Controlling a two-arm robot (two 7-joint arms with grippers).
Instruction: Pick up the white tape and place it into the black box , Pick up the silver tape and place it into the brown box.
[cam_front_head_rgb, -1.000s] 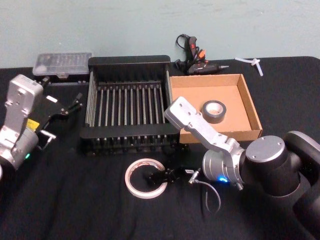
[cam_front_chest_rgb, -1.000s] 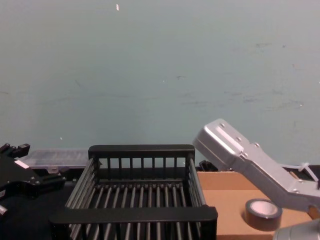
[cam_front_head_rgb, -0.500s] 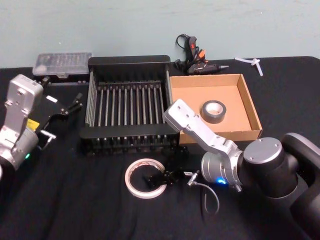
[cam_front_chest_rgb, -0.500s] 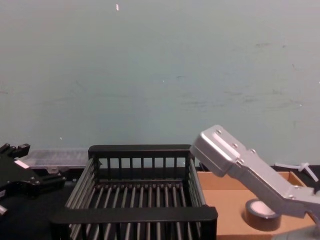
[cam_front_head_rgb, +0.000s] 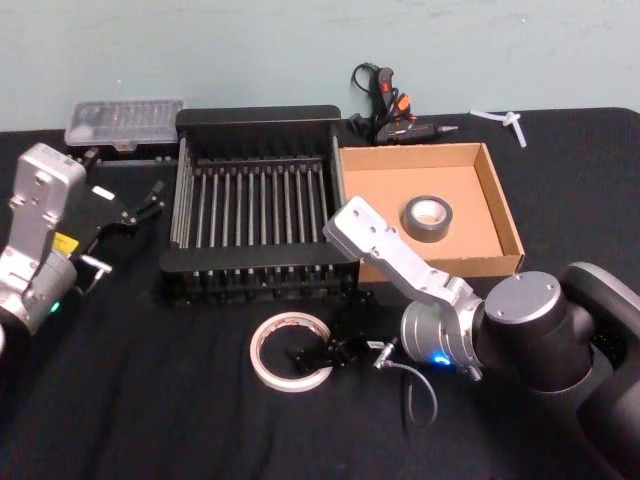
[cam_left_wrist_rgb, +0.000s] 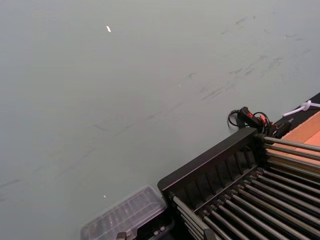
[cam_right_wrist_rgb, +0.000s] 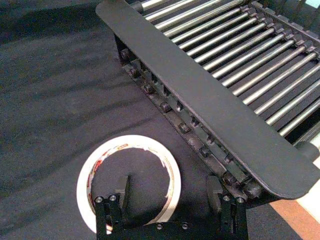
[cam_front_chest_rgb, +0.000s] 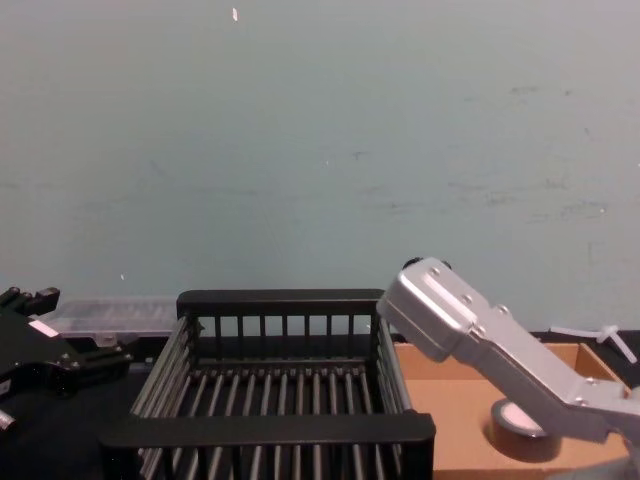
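Observation:
The white tape lies flat on the black cloth in front of the black box. My right gripper is low over the ring's right side. In the right wrist view this gripper is open, with one finger inside the white tape and the other finger outside, by the black box. The silver tape lies inside the brown box, to the right of the crate. The chest view shows the silver tape behind the right arm. My left gripper is parked open left of the crate.
A clear plastic case sits at the back left. A glue gun and a white plastic piece lie behind the brown box. A thin cable loop trails beside the right wrist. Bare black cloth lies to the tape's left.
The right arm has sunk lower, its upper link dropping in the chest view. Its gripper stays astride the white tape's edge. The left arm has barely moved.

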